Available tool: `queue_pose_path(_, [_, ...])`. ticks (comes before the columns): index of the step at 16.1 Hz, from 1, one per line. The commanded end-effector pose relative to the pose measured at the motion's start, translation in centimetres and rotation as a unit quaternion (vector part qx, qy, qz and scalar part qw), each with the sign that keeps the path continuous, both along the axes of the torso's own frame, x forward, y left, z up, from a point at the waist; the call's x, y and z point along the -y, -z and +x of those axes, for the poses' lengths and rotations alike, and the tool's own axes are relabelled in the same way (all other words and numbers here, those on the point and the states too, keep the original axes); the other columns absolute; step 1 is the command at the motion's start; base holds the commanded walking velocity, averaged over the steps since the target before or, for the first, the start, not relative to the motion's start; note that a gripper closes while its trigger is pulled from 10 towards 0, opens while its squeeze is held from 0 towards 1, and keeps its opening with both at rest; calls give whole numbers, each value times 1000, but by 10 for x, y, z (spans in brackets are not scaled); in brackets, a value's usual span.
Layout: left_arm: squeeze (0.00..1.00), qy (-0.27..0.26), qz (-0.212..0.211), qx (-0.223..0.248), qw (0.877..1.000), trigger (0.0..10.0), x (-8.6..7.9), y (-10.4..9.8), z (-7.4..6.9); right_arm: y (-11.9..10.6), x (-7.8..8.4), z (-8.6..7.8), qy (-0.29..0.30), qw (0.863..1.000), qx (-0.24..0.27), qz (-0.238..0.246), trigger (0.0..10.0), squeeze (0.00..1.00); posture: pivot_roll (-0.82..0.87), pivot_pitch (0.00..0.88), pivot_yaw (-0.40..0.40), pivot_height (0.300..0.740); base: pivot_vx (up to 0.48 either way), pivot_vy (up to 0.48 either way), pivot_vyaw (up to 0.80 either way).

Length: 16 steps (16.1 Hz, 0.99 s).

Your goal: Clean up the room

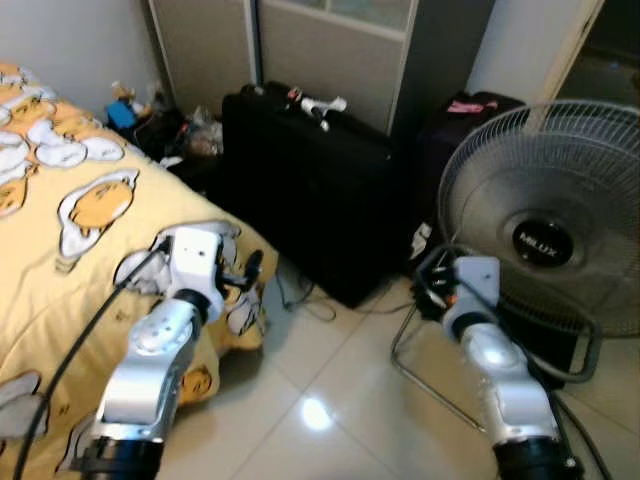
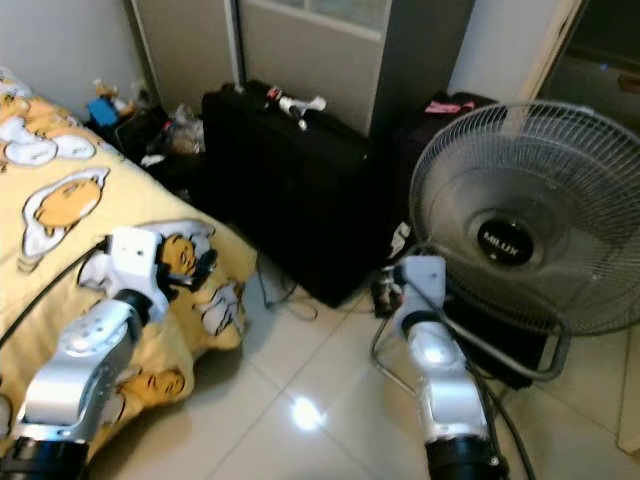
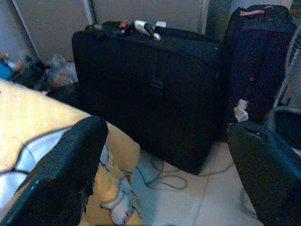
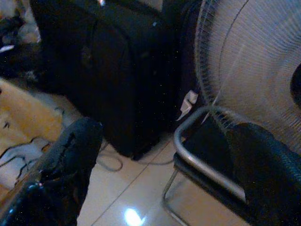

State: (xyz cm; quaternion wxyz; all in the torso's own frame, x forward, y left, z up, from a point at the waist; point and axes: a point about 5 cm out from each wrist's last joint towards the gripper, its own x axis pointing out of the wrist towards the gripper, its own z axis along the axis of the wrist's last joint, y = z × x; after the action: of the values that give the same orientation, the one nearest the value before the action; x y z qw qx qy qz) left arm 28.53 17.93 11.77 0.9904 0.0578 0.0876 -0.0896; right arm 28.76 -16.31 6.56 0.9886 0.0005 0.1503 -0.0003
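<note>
A bed with a yellow cartoon-print blanket (image 1: 70,230) fills the left side. My left gripper (image 1: 248,272) hovers at the bed's corner, open with nothing between its fingers (image 3: 70,174). A black suitcase (image 1: 310,190) stands on the floor ahead, with a white and dark object (image 1: 322,103) lying on top. My right gripper (image 1: 432,283) is open and empty, just in front of the standing fan (image 1: 545,230) and its metal base tube (image 4: 197,165). A thin cable (image 3: 164,176) lies on the tiles by the suitcase.
A pile of clutter (image 1: 150,120) sits in the far corner between bed and suitcase. A second dark bag (image 1: 470,105) with a pink handle stands behind the fan. Glossy tiled floor (image 1: 320,410) opens between bed and fan.
</note>
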Motion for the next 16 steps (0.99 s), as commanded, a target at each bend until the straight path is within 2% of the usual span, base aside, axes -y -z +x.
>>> queue_pose_path(1, [4, -3, 0, 0, 1000, 10000, -4, 1, 0, -2, -8, 2, -14, 1000, 2, -1, 10000, 0, 46, 0, 4, 740, 285, 0, -788])
queue_pose_path(5, [4, -7, 2, 4, 1000, 10000, -10, 1, 1, 0, -7, 0, -13, 1000, 2, 0, 10000, 0, 50, 0, -3, 740, 284, 0, -778])
queue_pose_path(11, [0, -6, -1, 6, 1000, 10000, -10, 1, 1, 2, -8, 0, -19, 1000, 7, 1, 10000, 0, 52, 0, -5, 740, 284, 0, -773])
queue_pose_path(13, [0, -6, -2, 8, 1000, 10000, -9, 1, 2, -1, -10, 1, -32, 999, 19, -2, 10000, 0, 52, 0, -6, 740, 142, 0, 0])
queue_pose_path(14, [0, -13, 1, 11, 1000, 10000, -10, 1, 2, -4, -13, 2, -37, 999, 31, 12, 10000, 0, 52, 0, -5, 740, 0, 0, 0])
queue_pose_path(16, [0, -12, -2, 11, 1000, 10000, -9, 2, 2, -3, -12, 3, -28, 999, 20, 6, 10000, 0, 53, 0, -6, 740, 0, 0, 0])
